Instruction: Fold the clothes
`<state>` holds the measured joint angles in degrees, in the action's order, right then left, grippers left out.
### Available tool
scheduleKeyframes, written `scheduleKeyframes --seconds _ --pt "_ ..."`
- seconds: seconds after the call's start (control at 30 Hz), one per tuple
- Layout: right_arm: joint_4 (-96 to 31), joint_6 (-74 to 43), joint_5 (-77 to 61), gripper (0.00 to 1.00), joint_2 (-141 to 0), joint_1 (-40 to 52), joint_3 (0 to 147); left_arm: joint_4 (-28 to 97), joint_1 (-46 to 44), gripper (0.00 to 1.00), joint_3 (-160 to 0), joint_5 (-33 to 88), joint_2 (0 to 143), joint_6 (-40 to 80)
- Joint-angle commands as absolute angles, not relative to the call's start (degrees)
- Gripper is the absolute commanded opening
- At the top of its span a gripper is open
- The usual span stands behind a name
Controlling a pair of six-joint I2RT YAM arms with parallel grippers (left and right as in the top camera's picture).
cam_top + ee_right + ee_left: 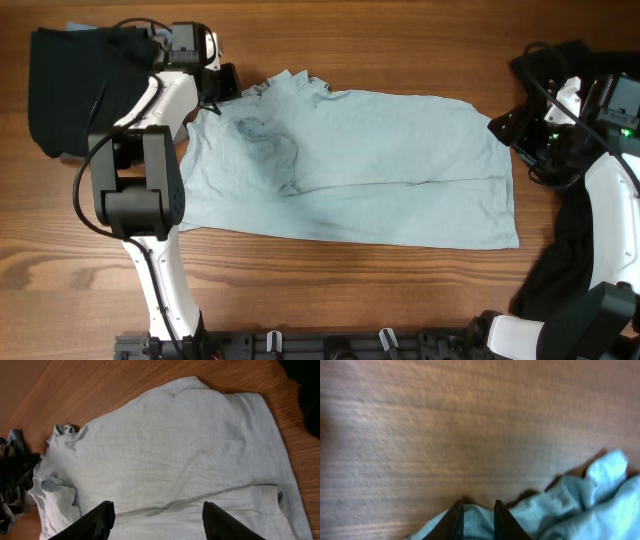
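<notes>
The pale light-blue T-shirt (380, 160) lies spread across the middle of the wooden table, with a lengthwise fold line and a rumpled patch near its left end. My left gripper (225, 82) is at the shirt's bunched far-left corner; in the left wrist view its fingers (475, 510) are close together with blue fabric (570, 505) between them. My right gripper (505, 128) is at the shirt's right edge. In the right wrist view its fingers (157, 510) are wide apart and empty above the shirt (175, 450). A black T-shirt (70, 90) lies at the far left.
A second heap of black fabric (570, 250) lies under the right arm at the table's right side. A bit of blue cloth (85, 28) shows under the black T-shirt at the far left. Bare wood (330, 290) runs along the front.
</notes>
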<state>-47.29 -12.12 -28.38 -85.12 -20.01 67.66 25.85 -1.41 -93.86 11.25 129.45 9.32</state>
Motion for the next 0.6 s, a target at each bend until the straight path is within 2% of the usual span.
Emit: scheduleKeyframes --seconds 0.0,0.1,0.23,0.3,0.4,0.57 --pt "-47.18 -12.40 -27.77 0.61 -84.97 -19.77 67.59 26.35 -3.05 0.31 -94.06 12.56 129.49 6.20" --pt "-47.29 -12.40 -27.77 0.61 -84.97 -19.77 67.59 25.39 -3.68 0.35 -94.06 12.29 130.37 6.20" --pt "-47.81 -12.38 -27.77 0.61 -84.97 -19.77 67.59 24.43 -3.88 0.33 -94.06 11.64 131.04 6.20" --pt "-47.88 -12.38 -27.77 0.61 -84.97 -19.77 67.59 24.45 -3.86 0.25 -94.06 11.46 131.07 6.20" --pt "-47.86 -12.38 -27.77 0.61 -84.97 -19.77 67.59 24.43 -3.86 0.05 -94.06 10.76 131.07 6.17" --pt "-47.86 -12.40 -27.77 0.61 -84.97 -19.77 67.59 24.34 -3.86 0.04 -94.08 10.76 131.04 6.17"
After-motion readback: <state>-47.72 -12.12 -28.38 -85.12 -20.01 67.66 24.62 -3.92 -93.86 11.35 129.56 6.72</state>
